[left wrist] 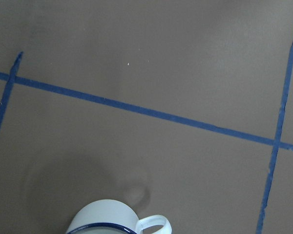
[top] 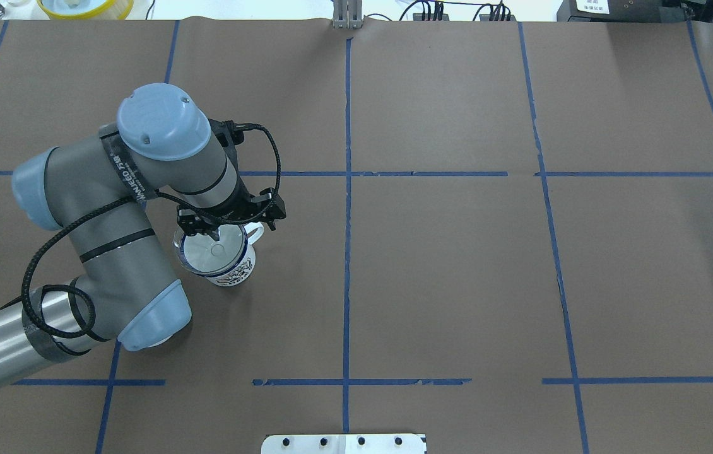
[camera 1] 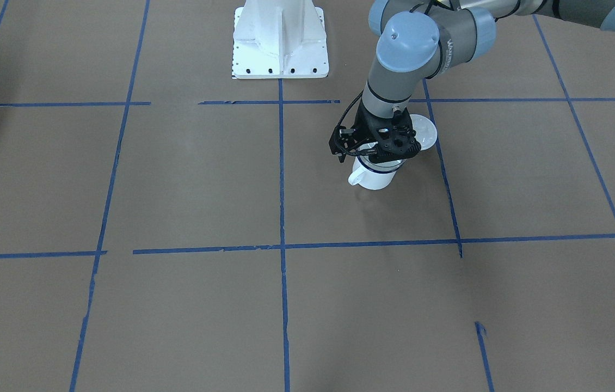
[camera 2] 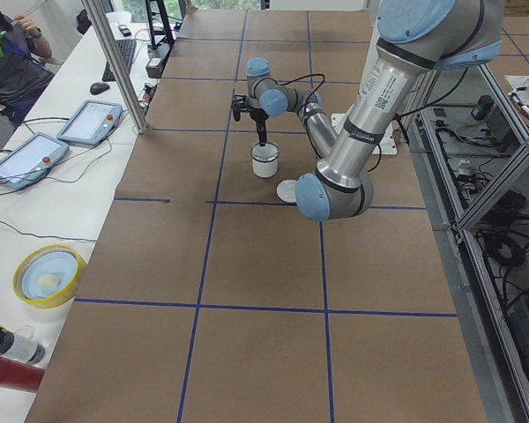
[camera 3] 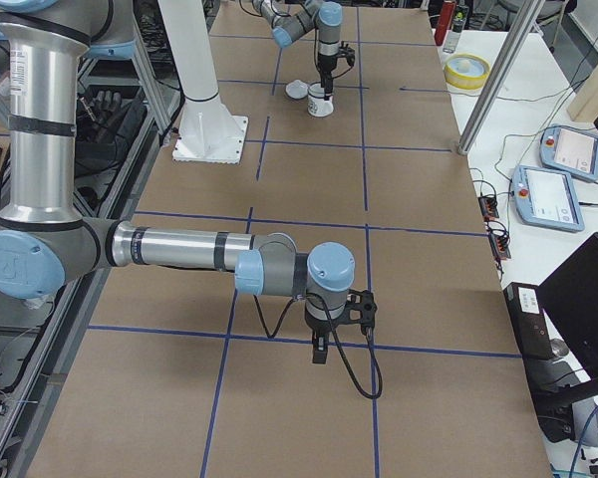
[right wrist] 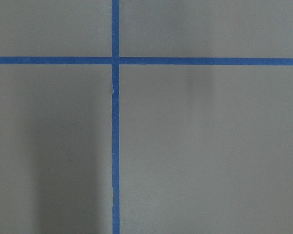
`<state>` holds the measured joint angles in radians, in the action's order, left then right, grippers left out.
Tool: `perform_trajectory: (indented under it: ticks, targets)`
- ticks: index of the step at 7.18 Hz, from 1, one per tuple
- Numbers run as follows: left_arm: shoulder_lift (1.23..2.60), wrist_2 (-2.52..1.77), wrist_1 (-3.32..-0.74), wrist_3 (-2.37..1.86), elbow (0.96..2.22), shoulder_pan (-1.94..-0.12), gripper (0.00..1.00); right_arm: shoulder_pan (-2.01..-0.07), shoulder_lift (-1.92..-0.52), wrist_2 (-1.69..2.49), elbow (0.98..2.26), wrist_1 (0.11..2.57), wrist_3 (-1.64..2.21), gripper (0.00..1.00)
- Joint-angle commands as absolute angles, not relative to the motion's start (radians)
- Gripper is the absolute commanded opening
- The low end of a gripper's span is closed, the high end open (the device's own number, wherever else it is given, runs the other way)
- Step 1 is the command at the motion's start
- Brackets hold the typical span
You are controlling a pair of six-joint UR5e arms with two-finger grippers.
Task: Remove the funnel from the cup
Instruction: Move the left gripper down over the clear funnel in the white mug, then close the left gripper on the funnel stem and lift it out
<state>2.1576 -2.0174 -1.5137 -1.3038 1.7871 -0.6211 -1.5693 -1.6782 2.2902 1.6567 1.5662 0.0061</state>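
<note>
Removal of the funnel [top: 202,254] from the cup [top: 235,272], left-arm stage. The funnel sat spout-down in the cup, its clear rim showing just above the dark blue lip. The cup stood upright on the table [top: 457,284] in the robot's left half, its 1 handle turned away from the robot and to its right. The left gripper [top: 214,232] hung straight down over the far side of the funnel's rim, its 2 fingers reaching to about rim level. Neither the overhead nor the front view showed whether the rim lay between the jaws, but they stood wide open, so nothing was held yet. The right gripper [camera 3: 320,354] hovered over the table well apart from the cup and was seen only from the side, but it too stood wide open.

Handling, as a judgement: the funnel was probably very light, thin-walled, stiff and smooth. A pinch across the rim wall, 1 finger inside and 1 outside, looked the best hold, followed by a straight lift until the spout cleared the lip. A hard squeeze could flex or crack it, and a slack one could let it slip. The cup could rise or tip with the funnel if the cone stuck.

Surroundings: a round white lid [camera 1: 426,130] lay flat just beside the cup on the robot's side, close to the lift path. The white pedestal [camera 1: 280,41] stood well apart.
</note>
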Motion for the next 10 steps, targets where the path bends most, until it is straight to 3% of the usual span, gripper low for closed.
perform_trajectory:
  ticks: [1, 6, 9, 10]
  targets:
    - [2.157, -2.017, -1.509, -1.304, 1.79, -0.614, 0.01, -1.569, -1.678, 2.29, 1.657, 1.566, 0.006, 1.0]
    - [2.154, -2.017, -1.448, -1.302, 1.857, -0.629, 0.0, -1.569, -1.678, 2.29, 1.657, 1.566, 0.006, 1.0]
    - [2.181, -2.017, -1.235, -1.301, 2.075, -0.691, 0.0, -1.569, -1.678, 2.29, 1.657, 1.566, 0.006, 1.0]
    - [2.207, -2.002, -1.239, -1.34, 2.082, -0.766, 0.0, -1.569, -1.678, 2.29, 1.655, 1.566, 0.006, 1.0]
